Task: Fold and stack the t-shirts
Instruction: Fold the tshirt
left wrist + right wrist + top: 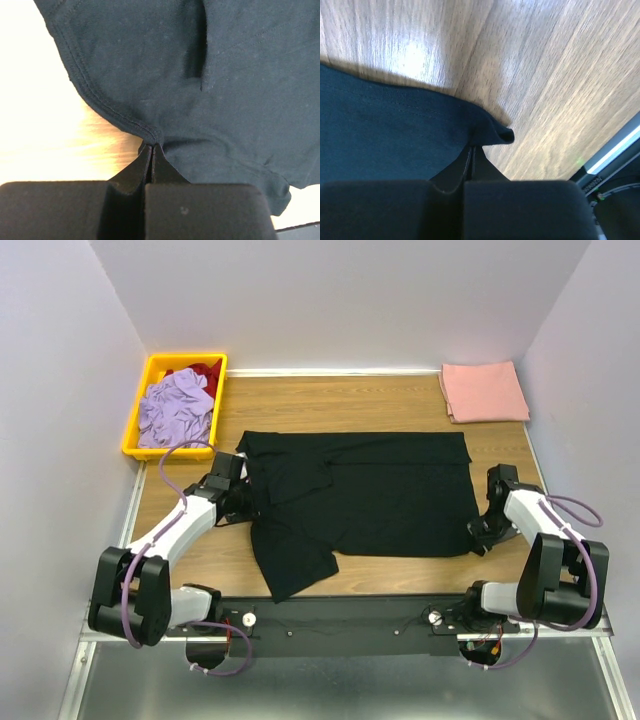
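Left tool (151, 145) clenches the left end of the black t-shirt (370, 490); right tool (472, 146) clenches its near right corner. I see it flat on the desk (340, 400), long axis running between both tools.

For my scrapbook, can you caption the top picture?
Two arms' shut jaws pinch opposite sides of a black cloth t-shirt on a wooden table.

Plain pale lavender walls (340, 300) enclose three sides. Wood-grain table (340, 400) centre frame; grey metal ledge (340, 690) along bottom edge.
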`<state>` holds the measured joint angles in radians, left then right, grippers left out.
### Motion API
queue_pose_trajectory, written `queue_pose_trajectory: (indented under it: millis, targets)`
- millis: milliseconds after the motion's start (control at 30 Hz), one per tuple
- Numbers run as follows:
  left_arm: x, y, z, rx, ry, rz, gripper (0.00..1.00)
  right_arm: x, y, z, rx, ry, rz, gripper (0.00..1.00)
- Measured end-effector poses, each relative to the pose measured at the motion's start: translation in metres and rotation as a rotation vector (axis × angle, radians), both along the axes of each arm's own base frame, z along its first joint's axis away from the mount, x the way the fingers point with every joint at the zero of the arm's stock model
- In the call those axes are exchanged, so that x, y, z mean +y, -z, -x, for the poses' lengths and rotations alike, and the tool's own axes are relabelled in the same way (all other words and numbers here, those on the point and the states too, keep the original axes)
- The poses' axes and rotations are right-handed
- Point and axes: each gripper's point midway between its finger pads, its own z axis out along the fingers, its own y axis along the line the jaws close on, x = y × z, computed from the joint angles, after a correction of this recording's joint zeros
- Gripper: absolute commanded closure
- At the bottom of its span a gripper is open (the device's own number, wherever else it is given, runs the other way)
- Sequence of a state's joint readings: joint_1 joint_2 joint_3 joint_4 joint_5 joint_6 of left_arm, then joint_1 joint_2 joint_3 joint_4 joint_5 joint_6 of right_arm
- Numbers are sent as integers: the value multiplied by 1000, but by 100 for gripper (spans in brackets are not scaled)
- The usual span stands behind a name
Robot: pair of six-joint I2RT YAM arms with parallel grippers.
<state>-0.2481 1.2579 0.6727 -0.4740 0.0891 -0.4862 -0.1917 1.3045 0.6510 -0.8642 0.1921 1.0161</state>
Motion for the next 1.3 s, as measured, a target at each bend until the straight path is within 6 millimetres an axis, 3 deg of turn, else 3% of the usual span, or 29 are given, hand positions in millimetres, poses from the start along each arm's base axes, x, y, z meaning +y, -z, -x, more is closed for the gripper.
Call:
queue_pose_trajectory:
  millis: [167,333,500,700,867,1300]
  targets:
    - [1,-7,2,-4,-5,24,100,-3,-8,-4,19,-74,4,99]
    - [-1,-13,2,-2,-5,48,100,-9,-26,-21,-19,-176,21,99]
    - [0,-19,-2,-3,-18,72,100,-15,-49,-51,-91,-263,41,99]
    - [10,-42,-29,-52,-61,88,100,-25,-67,-95,-140,-360,66,99]
    - [19,-46,-45,-50,-85,115,100,-30,-67,-119,-149,-411,74,99]
    - [22,-26,-64,3,-90,139,100,-22,-50,-178,-153,-530,54,99]
